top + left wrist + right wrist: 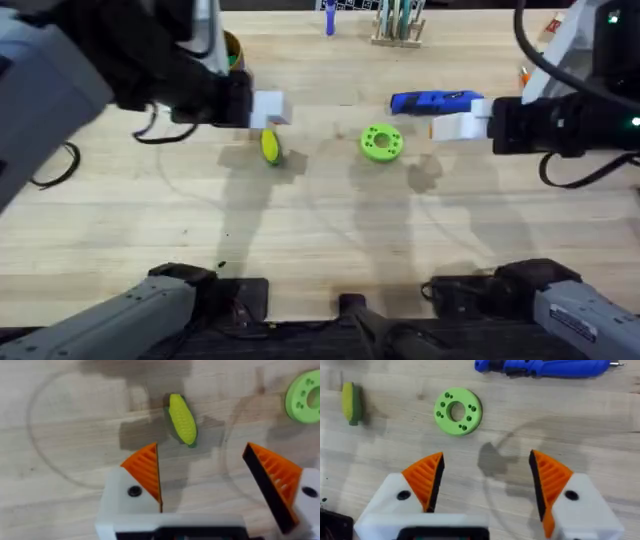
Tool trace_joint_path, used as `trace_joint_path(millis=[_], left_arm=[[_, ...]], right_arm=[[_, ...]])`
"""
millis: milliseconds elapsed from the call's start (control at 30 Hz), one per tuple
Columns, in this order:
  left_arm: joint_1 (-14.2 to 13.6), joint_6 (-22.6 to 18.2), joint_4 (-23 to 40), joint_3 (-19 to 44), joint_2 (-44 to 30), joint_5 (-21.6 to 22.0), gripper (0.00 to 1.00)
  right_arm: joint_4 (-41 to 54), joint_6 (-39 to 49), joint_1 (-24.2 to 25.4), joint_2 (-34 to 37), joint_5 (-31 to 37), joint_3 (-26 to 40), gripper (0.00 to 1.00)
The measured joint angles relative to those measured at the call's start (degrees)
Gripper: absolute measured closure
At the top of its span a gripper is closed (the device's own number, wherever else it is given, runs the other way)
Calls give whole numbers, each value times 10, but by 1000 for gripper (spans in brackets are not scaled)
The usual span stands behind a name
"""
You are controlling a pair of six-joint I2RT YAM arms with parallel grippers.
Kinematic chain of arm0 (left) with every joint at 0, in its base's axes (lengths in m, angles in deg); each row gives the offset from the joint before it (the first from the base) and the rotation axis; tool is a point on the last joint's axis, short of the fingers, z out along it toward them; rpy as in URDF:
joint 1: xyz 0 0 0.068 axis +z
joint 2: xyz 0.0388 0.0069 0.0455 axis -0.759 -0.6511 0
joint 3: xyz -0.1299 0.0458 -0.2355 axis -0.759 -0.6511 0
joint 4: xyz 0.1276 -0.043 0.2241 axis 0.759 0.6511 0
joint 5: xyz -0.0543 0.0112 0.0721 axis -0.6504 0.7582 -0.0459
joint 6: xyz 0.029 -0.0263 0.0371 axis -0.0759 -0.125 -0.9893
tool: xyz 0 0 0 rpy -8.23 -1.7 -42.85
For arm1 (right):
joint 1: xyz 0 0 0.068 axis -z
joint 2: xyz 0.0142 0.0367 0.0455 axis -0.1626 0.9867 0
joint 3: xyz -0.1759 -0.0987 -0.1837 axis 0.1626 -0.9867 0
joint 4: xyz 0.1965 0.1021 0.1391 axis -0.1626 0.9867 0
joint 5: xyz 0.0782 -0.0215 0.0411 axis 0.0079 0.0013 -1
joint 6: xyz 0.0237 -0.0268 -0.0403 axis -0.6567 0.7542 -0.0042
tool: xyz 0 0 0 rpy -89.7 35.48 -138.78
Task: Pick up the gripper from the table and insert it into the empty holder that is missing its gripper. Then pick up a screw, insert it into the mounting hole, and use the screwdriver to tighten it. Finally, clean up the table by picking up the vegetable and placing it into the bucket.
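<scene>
**Two pincers up, one corn cob on the counter**

Quick count of what's on the wooden counter (pixel 320 240): one toy corn cob (pixel 270 147), one flat green disc (pixel 381 141) with holes in it, and one blue screwdriver (pixel 437 100). The olive-gold bucket (pixel 233 52) peeks out behind the left arm at the far side, mostly hidden.

The left pincer (pixel 210 472) sits right over the corn cob (pixel 181 419), its two orange ribbed pads (pixel 147 467) spread wide with nothing between them. The cob lies flat on the wood just beyond the fingertips, not touched.

The right pincer (pixel 485 477) is also spread open and holding nothing. From its wrist view the green disc (pixel 458 411) is just ahead of it, the screwdriver (pixel 545 367) lies on its side beyond that, and the corn cob (pixel 351 402) is off to one side.

Disc sits between the cob and the screwdriver, all three apart.
</scene>
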Motion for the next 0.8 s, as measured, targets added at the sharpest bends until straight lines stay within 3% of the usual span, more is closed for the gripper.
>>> trace_joint_path(millis=[167,400,533,800], left_arm=[[-58,130,-1,0,-23,76,15],[-68,236,-15,0,-90,106,15],[-68,268,-19,0,-120,93,15],[-65,273,-48,1,-199,27,25]], right_arm=[[-2,0,0,5,0,0,49],[-3,0,0,6,0,-1,49],[-3,-2,0,6,0,-1,49],[-2,-2,0,6,0,-1,50]])
